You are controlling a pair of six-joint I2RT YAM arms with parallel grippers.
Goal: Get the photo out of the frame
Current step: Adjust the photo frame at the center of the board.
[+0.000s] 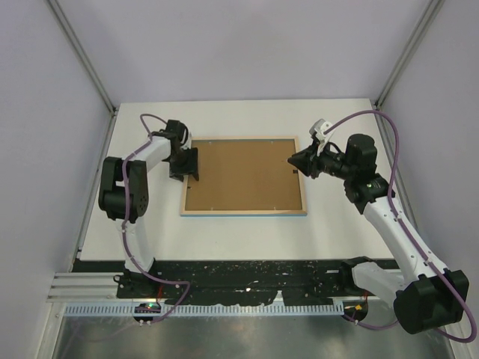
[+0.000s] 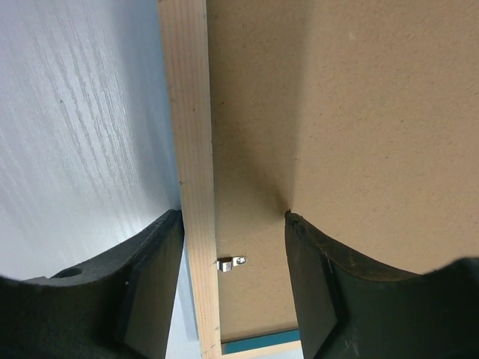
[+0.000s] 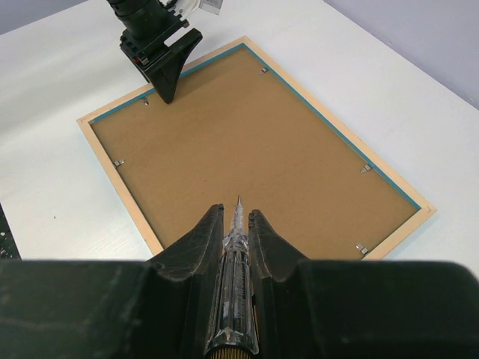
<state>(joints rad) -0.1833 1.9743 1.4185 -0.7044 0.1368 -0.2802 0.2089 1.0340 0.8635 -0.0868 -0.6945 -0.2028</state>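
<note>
Right pincer (image 3: 237, 217) holds a pointed tool (image 3: 235, 288) over the frame (image 1: 243, 212), white table (image 1: 337, 224) beneath.

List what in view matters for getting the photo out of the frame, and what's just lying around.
Job:
- frame, lying back up
- brown backing board set in it
- metal clips along its inner edge
- pointed tool in the right gripper
- left gripper, open astride the frame's rail
- the photo is hidden

Not the job:
- white table
- speckled black strip at its near edge
</note>
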